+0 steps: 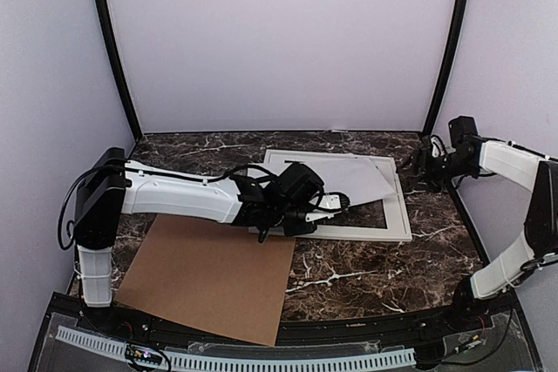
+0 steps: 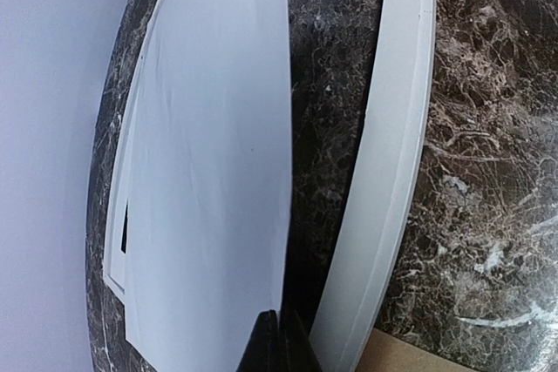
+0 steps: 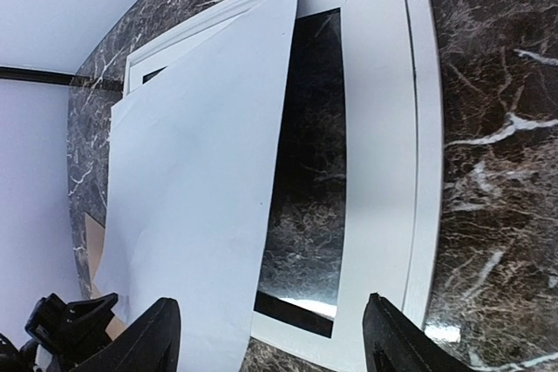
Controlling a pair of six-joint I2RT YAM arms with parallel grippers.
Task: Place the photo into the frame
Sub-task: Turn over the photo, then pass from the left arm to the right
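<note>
The photo point(image 1: 349, 176) shows only its plain white back and lies slanted over the frame point(image 1: 403, 224), its near edge lifted. My left gripper point(image 1: 340, 204) is shut on that near edge; in the left wrist view the dark fingers point(image 2: 281, 337) pinch the photo point(image 2: 209, 172) beside the frame's rail point(image 2: 384, 172). My right gripper point(image 1: 417, 167) hovers at the frame's far right corner, open, with nothing between its fingers. From the right wrist, the right gripper point(image 3: 272, 327) looks down on the photo point(image 3: 200, 180) and the frame point(image 3: 427, 128).
A white wide-bordered mat point(image 3: 379, 128) lies inside the frame, with dark marble visible through its opening. A brown cardboard sheet point(image 1: 209, 280) lies on the marble table point(image 1: 366, 276) at the front left, under the left arm. Walls close in the back and both sides.
</note>
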